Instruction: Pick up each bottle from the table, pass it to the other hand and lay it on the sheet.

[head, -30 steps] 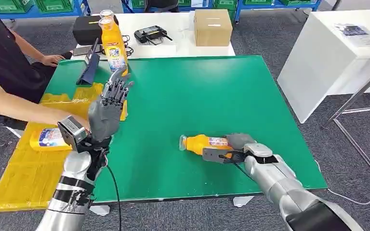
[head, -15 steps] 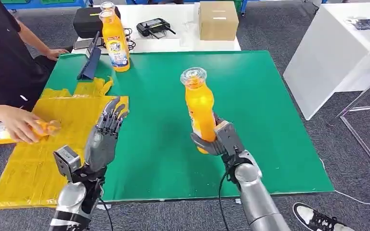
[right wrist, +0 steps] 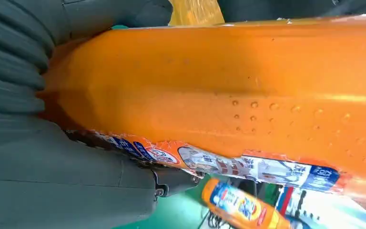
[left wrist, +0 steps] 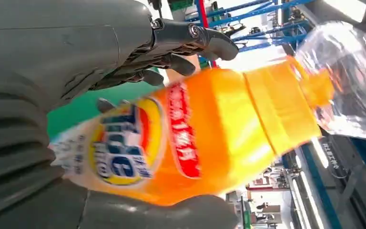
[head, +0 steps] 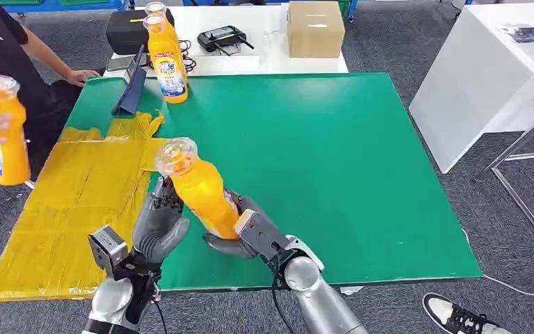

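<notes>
My right hand (head: 250, 233) grips an orange detergent bottle (head: 205, 198) by its lower end, tilted with its clear cap toward the yellow sheet (head: 76, 209). My left hand (head: 158, 224) is against the bottle's left side. In the left wrist view the bottle (left wrist: 195, 138) lies between the thumb and the spread fingers (left wrist: 190, 43), which stand a little off it. The right wrist view has the bottle's body (right wrist: 243, 81) tight against the palm (right wrist: 52, 176). Two more bottles (head: 165, 59) stand at the green table's (head: 361, 160) back left.
A person at the left holds another orange bottle (head: 7, 139) up beside the sheet. A blue tablet stand (head: 132, 90) sits near the standing bottles. Behind the table are a black case (head: 122, 31), a controller (head: 224, 38) and a cardboard box (head: 314, 29). A white table (head: 487, 76) stands at the right.
My right hand lifted the bottle off the table, carried it left and tilted it into my left hand. The person picked the earlier bottle up off the sheet.
</notes>
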